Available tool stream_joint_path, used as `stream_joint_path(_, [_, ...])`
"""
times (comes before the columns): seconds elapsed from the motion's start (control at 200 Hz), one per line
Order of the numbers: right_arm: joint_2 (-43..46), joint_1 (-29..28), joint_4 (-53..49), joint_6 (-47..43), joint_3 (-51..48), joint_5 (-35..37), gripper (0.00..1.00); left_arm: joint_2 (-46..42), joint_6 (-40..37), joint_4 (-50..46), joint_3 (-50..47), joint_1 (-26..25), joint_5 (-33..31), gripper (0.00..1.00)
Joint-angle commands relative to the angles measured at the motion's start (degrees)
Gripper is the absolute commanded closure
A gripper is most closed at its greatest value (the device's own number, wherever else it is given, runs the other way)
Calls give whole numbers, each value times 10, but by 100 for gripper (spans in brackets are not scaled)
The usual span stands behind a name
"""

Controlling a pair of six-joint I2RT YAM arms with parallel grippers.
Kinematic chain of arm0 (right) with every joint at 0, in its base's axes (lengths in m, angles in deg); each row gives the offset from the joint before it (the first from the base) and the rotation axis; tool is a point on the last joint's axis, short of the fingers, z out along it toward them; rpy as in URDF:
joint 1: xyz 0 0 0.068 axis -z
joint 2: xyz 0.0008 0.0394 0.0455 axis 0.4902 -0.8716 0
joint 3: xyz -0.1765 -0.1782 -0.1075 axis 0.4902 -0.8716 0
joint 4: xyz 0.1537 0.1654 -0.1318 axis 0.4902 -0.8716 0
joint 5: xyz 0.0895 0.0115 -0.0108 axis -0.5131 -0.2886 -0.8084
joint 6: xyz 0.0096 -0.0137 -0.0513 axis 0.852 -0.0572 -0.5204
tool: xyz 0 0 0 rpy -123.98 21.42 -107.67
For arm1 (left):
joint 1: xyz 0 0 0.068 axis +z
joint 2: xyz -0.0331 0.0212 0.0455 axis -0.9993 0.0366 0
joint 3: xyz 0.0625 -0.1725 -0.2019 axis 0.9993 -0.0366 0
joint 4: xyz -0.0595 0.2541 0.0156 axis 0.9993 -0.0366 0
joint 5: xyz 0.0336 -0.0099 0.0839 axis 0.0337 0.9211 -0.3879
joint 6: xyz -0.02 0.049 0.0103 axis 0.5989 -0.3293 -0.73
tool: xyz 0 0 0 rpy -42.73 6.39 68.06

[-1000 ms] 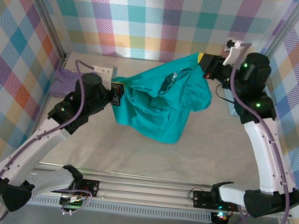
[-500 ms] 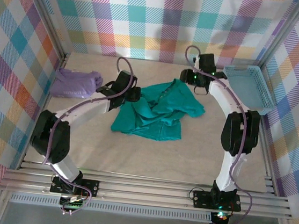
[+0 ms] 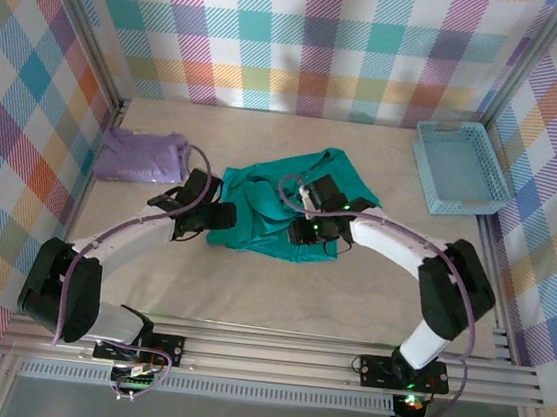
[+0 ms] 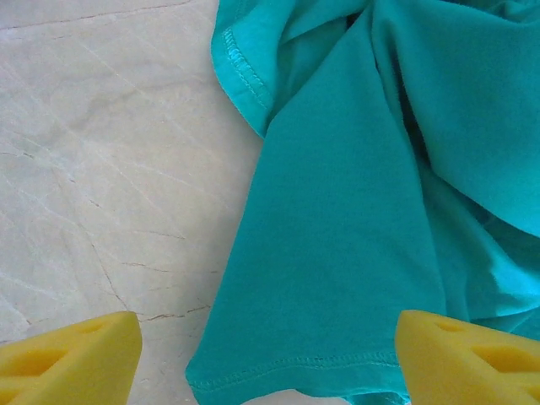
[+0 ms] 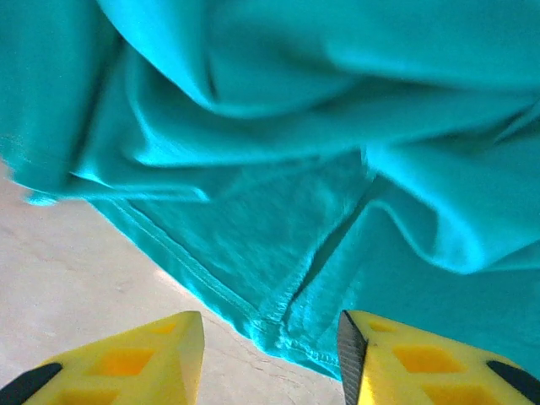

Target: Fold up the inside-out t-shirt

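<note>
The inside-out t-shirt [image 3: 293,210] is teal-green and lies crumpled in a heap at the middle of the table. My left gripper [image 3: 221,216] hovers at the heap's left near corner. In the left wrist view its yellow fingertips [image 4: 76,359] stand wide apart, so the left gripper [image 4: 270,364] is open over a stitched hem of the t-shirt [image 4: 337,211]. My right gripper [image 3: 303,233] is low over the near edge. In the right wrist view it [image 5: 270,354] is open, straddling a side seam where it meets the hem of the t-shirt [image 5: 287,245]. Neither holds cloth.
A pale lavender garment [image 3: 141,158] lies folded at the back left. A light blue basket [image 3: 461,169] stands at the back right. Plaid walls enclose three sides, and a metal rail [image 3: 272,354] runs along the near edge.
A second ago both grippers were shut on the t-shirt and held it up. They let go, the t-shirt dropped into a heap, and both open grippers came down to its near edge.
</note>
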Motion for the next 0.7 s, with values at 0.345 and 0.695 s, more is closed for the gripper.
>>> stream_joint_path(0.345, [-96,-30,32,63,-1,23,63,-29,16,3,-33,5,2,21])
stream_joint_path(0.695, [8,-20,-6,37,12,59,99,-8,15,2,-49,20,4,26])
